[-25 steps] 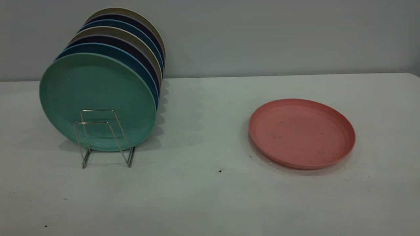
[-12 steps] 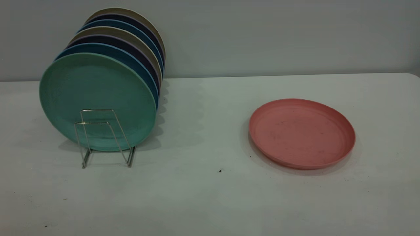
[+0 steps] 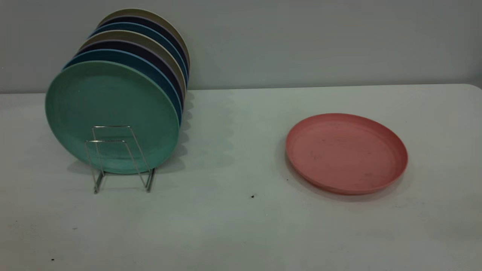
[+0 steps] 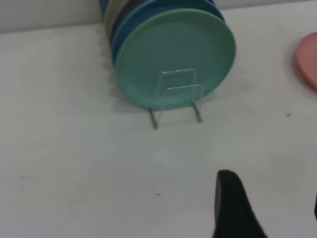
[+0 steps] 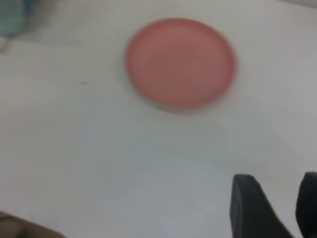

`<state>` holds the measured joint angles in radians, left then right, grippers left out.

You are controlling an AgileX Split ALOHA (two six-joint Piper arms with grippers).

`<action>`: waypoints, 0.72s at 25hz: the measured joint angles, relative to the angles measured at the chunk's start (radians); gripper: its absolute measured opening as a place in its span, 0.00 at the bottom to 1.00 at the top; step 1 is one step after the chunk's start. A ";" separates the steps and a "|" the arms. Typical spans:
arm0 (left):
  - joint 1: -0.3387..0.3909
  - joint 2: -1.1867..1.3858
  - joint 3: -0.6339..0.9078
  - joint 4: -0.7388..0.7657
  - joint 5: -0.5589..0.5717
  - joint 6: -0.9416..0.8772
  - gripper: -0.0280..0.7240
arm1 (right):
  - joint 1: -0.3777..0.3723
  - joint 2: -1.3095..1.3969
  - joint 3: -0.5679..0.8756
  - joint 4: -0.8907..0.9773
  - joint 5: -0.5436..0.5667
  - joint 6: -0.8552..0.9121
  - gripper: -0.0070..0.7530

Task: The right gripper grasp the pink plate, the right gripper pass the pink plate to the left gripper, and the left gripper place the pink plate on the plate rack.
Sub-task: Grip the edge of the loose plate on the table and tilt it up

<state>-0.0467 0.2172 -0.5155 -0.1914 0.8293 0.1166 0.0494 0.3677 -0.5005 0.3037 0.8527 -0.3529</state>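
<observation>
The round salmon-pink plastic plate (image 3: 346,153) is left flat at frame right, ungrasped, below the parted right gripper (image 5: 275,210).

The pink plate (image 3: 346,152) lies flat on the table (image 3: 233,233), bare surface on every side of it, so its rim is reachable all round. At its nine o'clock, well apart, the plate rack (image 3: 119,158) carries a row of upright plates, the mint-green plate (image 3: 111,113) foremost. Two wire loops stand free before that plate; between rack and pink plate the tabletop is open.
</observation>
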 joint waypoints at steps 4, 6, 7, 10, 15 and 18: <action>0.000 0.201 0.000 -0.084 -0.110 0.038 0.63 | 0.000 0.188 0.000 0.203 -0.120 -0.153 0.42; 0.000 0.295 0.000 -0.156 -0.151 0.085 0.66 | 0.000 0.270 0.000 0.302 -0.166 -0.232 0.47; 0.000 0.331 0.000 -0.200 -0.169 0.115 0.67 | 0.000 0.314 0.000 0.355 -0.188 -0.274 0.51; 0.000 0.449 0.000 -0.344 -0.206 0.224 0.70 | 0.000 0.443 -0.005 0.491 -0.251 -0.382 0.59; 0.000 0.607 0.000 -0.591 -0.237 0.434 0.70 | 0.000 0.711 -0.086 0.630 -0.324 -0.499 0.63; 0.000 0.678 0.000 -0.734 -0.250 0.562 0.70 | 0.000 0.885 -0.159 0.658 -0.345 -0.538 0.61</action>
<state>-0.0467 0.8954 -0.5155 -0.9252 0.5790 0.6784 0.0494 1.2525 -0.6598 0.9614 0.5076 -0.8909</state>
